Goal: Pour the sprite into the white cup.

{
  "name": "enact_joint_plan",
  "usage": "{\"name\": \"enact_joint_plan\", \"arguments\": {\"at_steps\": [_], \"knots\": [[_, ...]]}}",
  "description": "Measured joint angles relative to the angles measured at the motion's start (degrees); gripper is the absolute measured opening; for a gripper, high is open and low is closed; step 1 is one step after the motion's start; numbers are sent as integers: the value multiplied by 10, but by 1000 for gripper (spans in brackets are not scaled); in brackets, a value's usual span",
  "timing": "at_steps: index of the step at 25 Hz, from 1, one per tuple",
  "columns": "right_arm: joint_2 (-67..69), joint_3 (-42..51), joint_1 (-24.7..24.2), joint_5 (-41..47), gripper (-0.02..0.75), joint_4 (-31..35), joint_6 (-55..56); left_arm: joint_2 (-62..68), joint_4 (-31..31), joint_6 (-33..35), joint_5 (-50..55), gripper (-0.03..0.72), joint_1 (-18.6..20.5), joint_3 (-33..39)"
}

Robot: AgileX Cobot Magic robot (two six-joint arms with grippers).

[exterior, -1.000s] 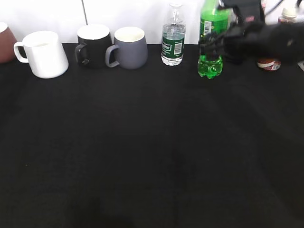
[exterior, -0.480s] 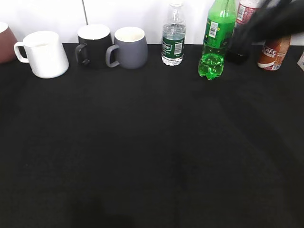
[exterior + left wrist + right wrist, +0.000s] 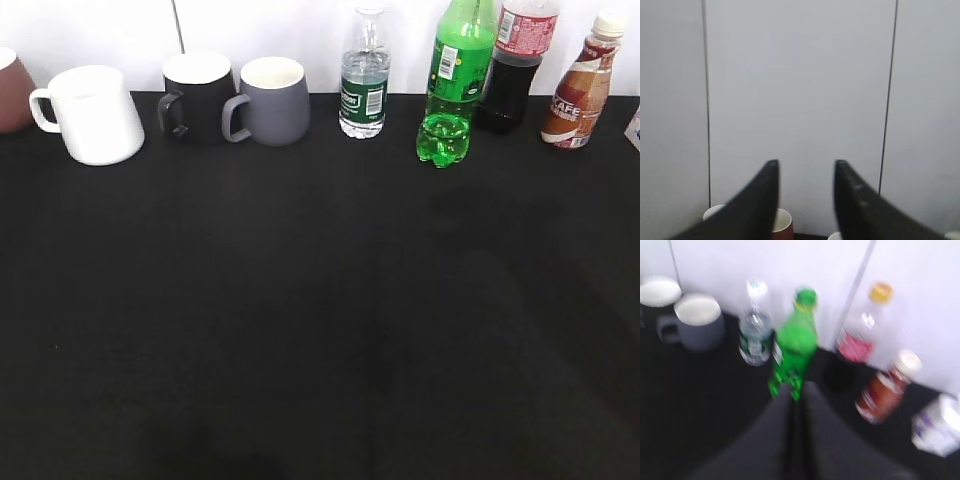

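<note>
The sprite (image 3: 452,90), a tall bright-green bottle, stands upright at the back right of the black table. It also shows blurred in the right wrist view (image 3: 794,352). The white cup (image 3: 95,115) stands at the back left, handle to the left. No gripper shows in the exterior view. My right gripper (image 3: 800,387) is shut and empty, raised in front of the sprite. My left gripper (image 3: 805,167) is open and empty, facing the white wall high above the table.
A black mug (image 3: 196,92) and a grey mug (image 3: 272,99) stand beside the white cup. A clear water bottle (image 3: 365,85), a dark cola bottle (image 3: 515,70) and a brown coffee bottle (image 3: 580,90) flank the sprite. A red-brown cup (image 3: 10,90) is at the far left.
My right arm was at the sprite a second ago, then drew back up and to the right, out of the exterior view. The sprite stays standing at the same spot.
</note>
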Motion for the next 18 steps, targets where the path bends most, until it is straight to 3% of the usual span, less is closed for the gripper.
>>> {"name": "enact_joint_plan", "arguments": {"at_steps": [2,4,7,8,10,13,16,18], "knots": [[-22,0,0,28,343,-4,0,-46,0,-33,65,397,-3,0],[-102,0,0,56,376,1,2,-105,-8,-40,138,393,-20,0],[-270,-1,0,149,379,10,29,-188,-28,-41,283,312,-57,0],[-299,1,0,210,379,11,29,-205,-68,-5,335,306,-72,0],[-335,20,0,289,380,40,29,-214,-202,169,433,303,-95,0],[-362,97,0,357,380,70,29,-214,-365,347,509,300,-98,0],[-391,174,0,383,380,113,25,-214,-429,400,584,227,-98,-3],[-406,178,0,400,380,112,23,-215,-444,441,652,214,-98,-50]]}}
